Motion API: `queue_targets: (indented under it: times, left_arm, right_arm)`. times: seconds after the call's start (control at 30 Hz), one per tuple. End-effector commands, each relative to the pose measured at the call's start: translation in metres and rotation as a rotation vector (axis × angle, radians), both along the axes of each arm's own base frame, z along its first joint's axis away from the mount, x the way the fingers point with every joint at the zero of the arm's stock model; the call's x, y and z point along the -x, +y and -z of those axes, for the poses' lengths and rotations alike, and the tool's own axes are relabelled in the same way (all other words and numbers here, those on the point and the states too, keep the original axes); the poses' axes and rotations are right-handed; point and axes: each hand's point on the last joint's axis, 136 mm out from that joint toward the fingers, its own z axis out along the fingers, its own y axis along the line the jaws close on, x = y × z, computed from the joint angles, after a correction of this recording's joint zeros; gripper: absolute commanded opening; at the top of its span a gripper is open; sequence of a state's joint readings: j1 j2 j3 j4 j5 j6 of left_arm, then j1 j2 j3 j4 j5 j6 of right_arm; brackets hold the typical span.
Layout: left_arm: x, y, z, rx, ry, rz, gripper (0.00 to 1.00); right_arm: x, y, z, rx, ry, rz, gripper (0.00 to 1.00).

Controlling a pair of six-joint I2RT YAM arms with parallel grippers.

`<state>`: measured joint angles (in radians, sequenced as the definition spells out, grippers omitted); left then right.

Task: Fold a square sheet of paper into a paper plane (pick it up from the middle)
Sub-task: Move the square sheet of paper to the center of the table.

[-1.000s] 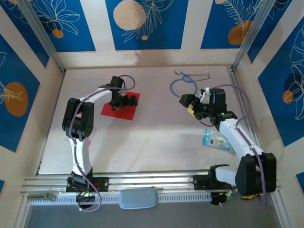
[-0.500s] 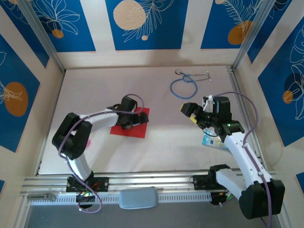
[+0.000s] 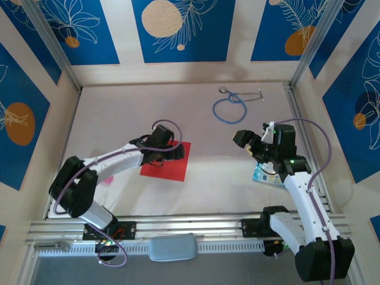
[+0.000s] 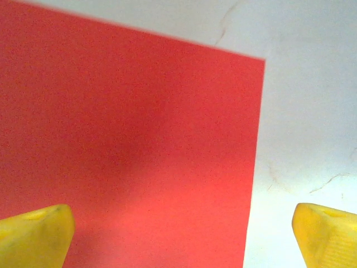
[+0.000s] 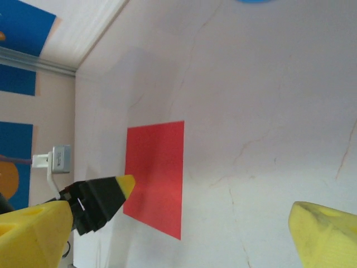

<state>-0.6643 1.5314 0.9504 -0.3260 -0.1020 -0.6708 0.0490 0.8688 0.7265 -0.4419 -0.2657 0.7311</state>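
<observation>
Bottle [image 3: 270,176] of clear plastic lies nearest, at 4 o'clock on the table [image 3: 119,107], beside the right arm. Just 8 o'clock of the table's middle, the square sheet of paper [image 3: 169,165] lies flat and unfolded; it sits nearer and further right than half a second ago. The left gripper [image 3: 171,152] has travelled with it and hangs over its 3 o'clock edge, fingers spread wide, one over red paper [image 4: 128,139] and one over bare table. Whether they touch the sheet I cannot tell. The right gripper [image 3: 248,142], at 3 o'clock, has drawn back toward its side, spread apart and holding nothing. Farthest, at 1 o'clock, the blue stethoscope [image 3: 230,108] has not moved.
</observation>
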Motion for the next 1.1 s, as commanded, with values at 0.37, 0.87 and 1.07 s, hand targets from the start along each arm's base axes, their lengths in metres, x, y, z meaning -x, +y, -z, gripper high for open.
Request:
queue_targets:
  times: [0.37, 0.87, 1.07]
  left_arm:
    - [0.001, 0.011, 0.037, -0.018, 0.224, 0.175, 0.99]
    - [0.032, -0.002, 0.087, 0.041, 0.426, -0.009, 0.99]
    - [0.029, -0.026, 0.077, 0.017, 0.37, -0.029, 0.99]
  right_arm:
    - [0.009, 0.048, 0.022, -0.029, 0.078, -0.186, 0.96]
    - [0.01, 0.061, 0.044, -0.014, 0.173, -0.154, 0.96]
    - [0.007, 0.054, 0.055, 0.023, 0.204, -0.109, 0.95]
